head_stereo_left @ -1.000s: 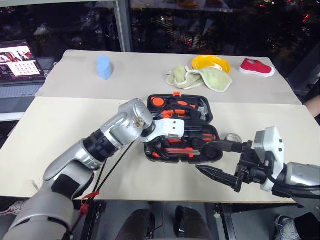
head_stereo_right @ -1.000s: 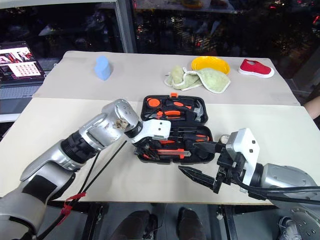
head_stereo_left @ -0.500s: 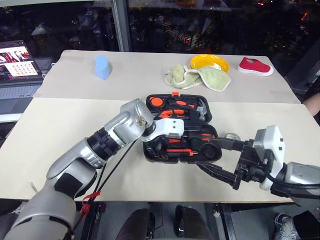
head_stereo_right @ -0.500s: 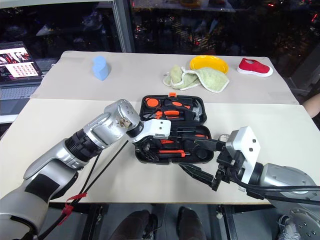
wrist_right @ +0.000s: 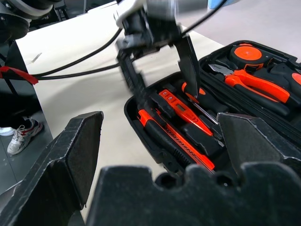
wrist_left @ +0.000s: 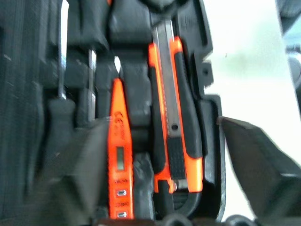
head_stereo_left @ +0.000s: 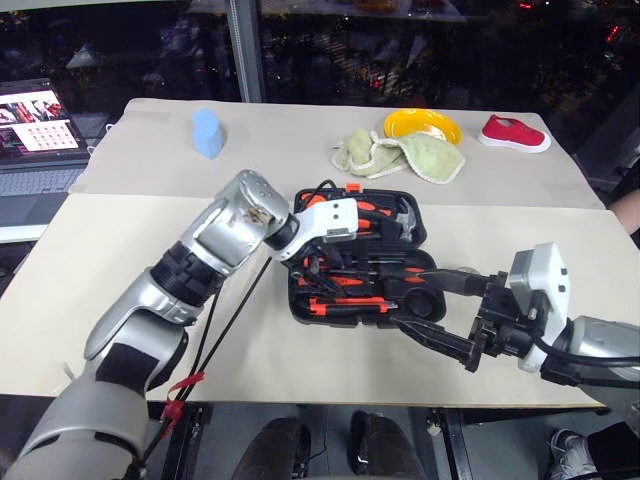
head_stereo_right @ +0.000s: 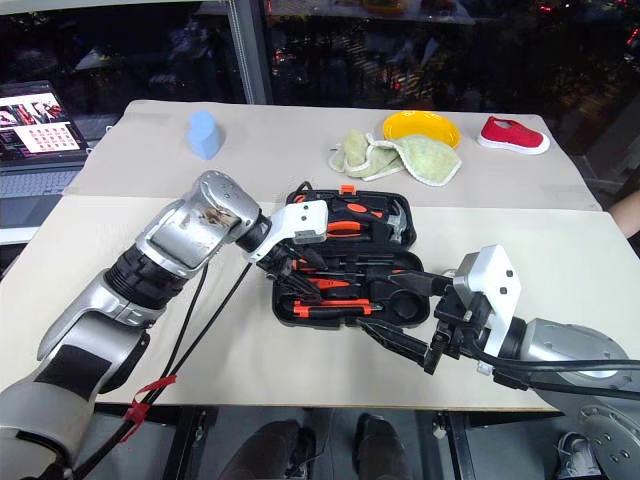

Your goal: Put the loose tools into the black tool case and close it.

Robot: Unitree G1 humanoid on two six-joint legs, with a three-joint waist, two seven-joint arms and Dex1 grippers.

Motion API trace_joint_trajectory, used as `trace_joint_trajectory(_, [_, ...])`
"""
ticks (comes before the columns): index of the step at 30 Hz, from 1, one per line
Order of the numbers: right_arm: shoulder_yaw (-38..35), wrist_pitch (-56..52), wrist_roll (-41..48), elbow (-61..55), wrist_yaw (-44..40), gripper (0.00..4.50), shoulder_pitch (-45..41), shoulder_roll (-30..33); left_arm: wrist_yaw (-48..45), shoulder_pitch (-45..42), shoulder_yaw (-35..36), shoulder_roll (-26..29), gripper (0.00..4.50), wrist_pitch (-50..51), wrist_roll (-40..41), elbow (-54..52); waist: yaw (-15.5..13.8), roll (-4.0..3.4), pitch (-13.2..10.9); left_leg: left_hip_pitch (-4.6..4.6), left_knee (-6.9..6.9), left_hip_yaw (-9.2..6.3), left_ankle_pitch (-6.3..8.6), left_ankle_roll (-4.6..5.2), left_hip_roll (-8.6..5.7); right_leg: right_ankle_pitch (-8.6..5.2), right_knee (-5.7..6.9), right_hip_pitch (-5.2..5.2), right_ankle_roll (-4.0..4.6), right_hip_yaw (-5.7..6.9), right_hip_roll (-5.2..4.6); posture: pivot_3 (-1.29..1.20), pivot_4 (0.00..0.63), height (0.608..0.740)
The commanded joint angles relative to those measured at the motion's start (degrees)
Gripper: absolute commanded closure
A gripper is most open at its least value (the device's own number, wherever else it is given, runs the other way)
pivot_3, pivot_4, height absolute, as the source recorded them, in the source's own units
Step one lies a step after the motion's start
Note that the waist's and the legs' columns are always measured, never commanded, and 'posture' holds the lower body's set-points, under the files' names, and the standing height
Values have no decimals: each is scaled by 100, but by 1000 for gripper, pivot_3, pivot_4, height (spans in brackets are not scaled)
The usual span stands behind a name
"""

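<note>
The black tool case (head_stereo_left: 296, 303) lies open in the middle of the table. In its near half lie a slim orange tester pen (wrist_left: 117, 160), an orange-and-black utility knife (wrist_left: 176, 117) and two screwdrivers (wrist_left: 61, 61) in the moulded slots. My left gripper (head_stereo_left: 312, 268) hangs open just above the case's left side, nothing between its fingers (wrist_right: 190, 61). My right gripper (head_stereo_left: 405, 300) stands open at the case's near right corner, fingertips over the rim, holding nothing.
Orange-handled pliers (wrist_right: 254, 82) and a hammer (head_stereo_left: 405, 215) sit in the case's far half. At the back of the table are a blue block (head_stereo_left: 208, 133), green cloths (head_stereo_left: 400, 155), a yellow plate (head_stereo_left: 422, 127) and a red shoe (head_stereo_left: 513, 134). A laptop (head_stereo_left: 40, 130) stands far left.
My left gripper has risen a little and stayed over the same part of the case. The right gripper has kept its place, open.
</note>
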State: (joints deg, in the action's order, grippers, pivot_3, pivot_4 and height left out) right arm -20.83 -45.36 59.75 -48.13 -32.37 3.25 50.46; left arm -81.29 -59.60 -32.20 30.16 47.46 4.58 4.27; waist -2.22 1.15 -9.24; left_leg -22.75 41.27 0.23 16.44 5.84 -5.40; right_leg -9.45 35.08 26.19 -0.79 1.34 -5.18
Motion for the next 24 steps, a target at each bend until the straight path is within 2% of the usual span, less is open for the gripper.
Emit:
trace_joint_trajectory(1, [-79,115,54,-60,-38,0,-31,49,132,227,0,82,2667,-328,-45,-166,0,1,0,-1,0,0,-1,-1,0,0,0,1,1,0,1,0,150,732])
trace_joint_trajectory(2, [-83,111,62,-64,-36,0,-34,53,166,266,-3,93,3006,-416,-65,-169,-1,1,0,-2,1,0,-1,-2,0,0,1,2,1,0,1,0,150,732])
trace_joint_trajectory(4, [-87,105,110,-45,-31,0,-60,45,1017,205,805,-613,3763,760,317,-94,-23,1,-1,-3,3,0,-1,-2,0,1,1,1,1,0,1,0,150,732])
trace_joint_trajectory(6, [-48,109,122,40,-62,0,-112,27,980,422,987,-646,4461,1239,728,-648,-71,3,-2,-12,15,-9,-1,0,0,1,-1,-3,-4,5,-2,0,150,732])
trace_joint_trajectory(9, [57,115,62,151,-218,0,-212,68,1237,491,633,-403,4461,794,327,-673,-8,2,-1,-8,18,-6,4,7,-1,0,-1,-4,-9,1,1,0,150,732])
trace_joint_trajectory(17, [377,136,-145,344,-433,0,-555,82,799,379,16,172,4461,-134,61,-393,9,1,-1,1,2,1,-5,-11,-1,3,3,0,-2,-9,4,0,150,732])
trace_joint_trajectory(24, [393,124,-208,363,-477,0,-583,43,482,451,-205,226,4461,-595,80,-488,-20,2,-1,-5,4,0,-1,-4,-2,3,-4,0,-3,-7,1,0,150,732])
